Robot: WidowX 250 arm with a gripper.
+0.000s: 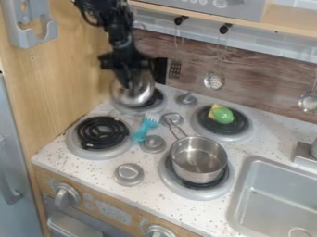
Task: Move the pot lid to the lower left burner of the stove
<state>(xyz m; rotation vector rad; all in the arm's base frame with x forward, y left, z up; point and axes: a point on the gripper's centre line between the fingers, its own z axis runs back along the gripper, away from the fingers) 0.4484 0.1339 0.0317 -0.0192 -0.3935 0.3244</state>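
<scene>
In the camera view, take the pot (198,159) as your landmark: it sits on the lower right burner (168,183), its thin handle pointing up and to the left. Your claw (129,84) hangs down well above and left of the pot, right at the lid. You've got the shiny metal lid (129,98) there too, up and left of the pot, at the upper left burner (156,107); it looks blurred, and you can't tell whether the claw is released or clenched on it. The lower left burner (89,150), where you want the lid, lies left of the pot, with its black coil (102,132) in view. Between that burner and the pot you'll see a blue toy fork (147,127), lying on the speckled worktop (93,165) just beside a grey knob (152,144). Another knob (129,174) is left of the pot and a little lower. Above the pot and slightly right, a green and yellow toy (221,115) rests on the upper right burner (228,135). To the right of the pot is the sink (237,196).
</scene>
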